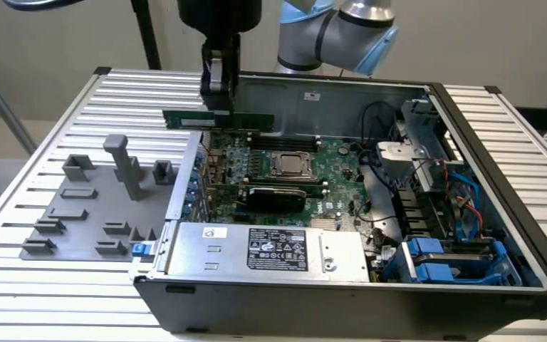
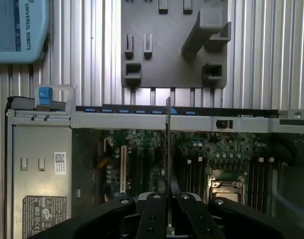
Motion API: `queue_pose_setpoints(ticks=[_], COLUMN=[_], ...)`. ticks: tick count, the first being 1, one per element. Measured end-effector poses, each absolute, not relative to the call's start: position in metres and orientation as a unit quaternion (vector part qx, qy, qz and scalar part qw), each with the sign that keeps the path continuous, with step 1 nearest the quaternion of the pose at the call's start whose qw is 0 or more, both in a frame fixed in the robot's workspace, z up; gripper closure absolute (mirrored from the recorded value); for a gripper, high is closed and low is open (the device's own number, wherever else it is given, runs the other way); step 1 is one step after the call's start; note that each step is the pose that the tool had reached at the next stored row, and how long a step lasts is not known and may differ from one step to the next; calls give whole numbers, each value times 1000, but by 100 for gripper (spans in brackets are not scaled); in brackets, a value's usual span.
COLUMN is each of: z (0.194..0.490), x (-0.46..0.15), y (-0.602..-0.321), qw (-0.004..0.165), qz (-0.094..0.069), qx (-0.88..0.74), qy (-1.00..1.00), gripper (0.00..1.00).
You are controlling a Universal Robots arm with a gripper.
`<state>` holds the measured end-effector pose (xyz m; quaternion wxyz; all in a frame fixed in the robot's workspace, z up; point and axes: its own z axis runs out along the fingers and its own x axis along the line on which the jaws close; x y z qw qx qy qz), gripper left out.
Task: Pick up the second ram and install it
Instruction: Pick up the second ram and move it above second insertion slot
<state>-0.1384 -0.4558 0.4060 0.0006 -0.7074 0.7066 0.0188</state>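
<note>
second ram [image 1: 250, 120] clamped broadside in tool [image 1: 219, 105] above motherboard [image 1: 335, 160]; wrist view shows it edge-on.

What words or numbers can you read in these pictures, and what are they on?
"UNIVERSAL ROBOTS": on the light-blue teach pendant.
Labels on the power supply: too small to read.
Pale label on the ram: too small to read.
Print on the motherboard: too small to read.

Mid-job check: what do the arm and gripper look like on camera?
The arm is silver-grey tubing with light-blue joint caps. The gripper is black, with slim, flat black fingers.
</note>
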Motion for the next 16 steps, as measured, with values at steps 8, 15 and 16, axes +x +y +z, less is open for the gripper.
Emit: queue_pose_setpoints(ticks=[8, 15, 16], z=[399, 387, 385], x=[-111, -89, -86], y=[-433, -412, -410], qw=[1, 1, 1], qz=[19, 19, 19], qx=[-707, -707, -707], qy=[707, 707, 707], gripper=[86, 86, 86])
